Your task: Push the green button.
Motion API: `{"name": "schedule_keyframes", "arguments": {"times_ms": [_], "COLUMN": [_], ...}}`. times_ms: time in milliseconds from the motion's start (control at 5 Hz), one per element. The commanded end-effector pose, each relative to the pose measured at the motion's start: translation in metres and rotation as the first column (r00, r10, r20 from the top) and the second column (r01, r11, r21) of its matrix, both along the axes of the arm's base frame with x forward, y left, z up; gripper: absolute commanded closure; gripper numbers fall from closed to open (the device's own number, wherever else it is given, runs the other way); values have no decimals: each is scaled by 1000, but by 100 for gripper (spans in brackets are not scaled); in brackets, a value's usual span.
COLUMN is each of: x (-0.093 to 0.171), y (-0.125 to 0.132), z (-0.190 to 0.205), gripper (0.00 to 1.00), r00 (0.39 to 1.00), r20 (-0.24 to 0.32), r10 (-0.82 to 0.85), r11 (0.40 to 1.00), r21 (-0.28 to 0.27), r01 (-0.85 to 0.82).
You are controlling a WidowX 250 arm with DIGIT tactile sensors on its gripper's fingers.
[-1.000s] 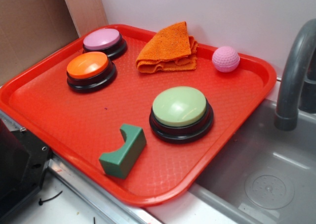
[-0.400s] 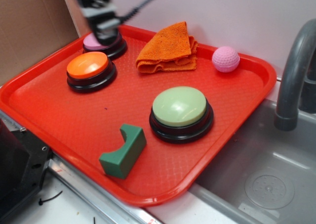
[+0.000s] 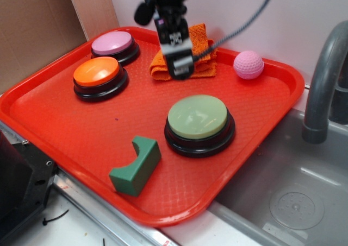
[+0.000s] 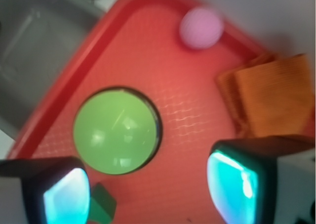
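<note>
The tool (image 3: 180, 67) hangs in the upper middle of the exterior view, in front of the folded orange cloth (image 3: 197, 61), and is blurred there. In the wrist view its two fingers (image 4: 232, 184) sit at the lower left and lower right corners, set wide apart, holding nothing.

The green button (image 3: 197, 117), a pale sage-green dome on a wider black base, stands just below the tool in the exterior view, right of centre on the red tray (image 3: 65, 121); the tool is clear of it. In the wrist view the dome (image 4: 116, 131) lies left of centre, above the left finger.

A dark green notched block (image 3: 135, 165) rests near the button toward the lower left of the frame. An orange domed button (image 3: 97, 72) and a pink domed button (image 3: 112, 43) sit at the upper left of the tray, close together. A pink dimpled ball (image 3: 248, 64) lies right of the cloth. A grey sink (image 3: 293, 191) and faucet (image 3: 323, 83) fill the right side.
</note>
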State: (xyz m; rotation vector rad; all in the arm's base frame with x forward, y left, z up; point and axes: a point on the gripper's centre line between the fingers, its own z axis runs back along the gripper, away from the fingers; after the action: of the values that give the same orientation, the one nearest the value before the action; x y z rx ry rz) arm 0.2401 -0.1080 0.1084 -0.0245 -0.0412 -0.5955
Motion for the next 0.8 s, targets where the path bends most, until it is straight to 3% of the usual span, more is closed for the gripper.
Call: {"name": "schedule_keyframes", "arguments": {"times_ms": [0,200,600], "x": [1,-9,-9], "y": [-18,-12,-12], "z": [-30,-32,-32], "gripper": [0,0,0], "r00": [990,965,965], "r20": [-51,-87,-87], "r10": [-132,-248,-248], "r11": [991,967,967], "r21": [-3,38,38], "r01": [132,252,252]}}
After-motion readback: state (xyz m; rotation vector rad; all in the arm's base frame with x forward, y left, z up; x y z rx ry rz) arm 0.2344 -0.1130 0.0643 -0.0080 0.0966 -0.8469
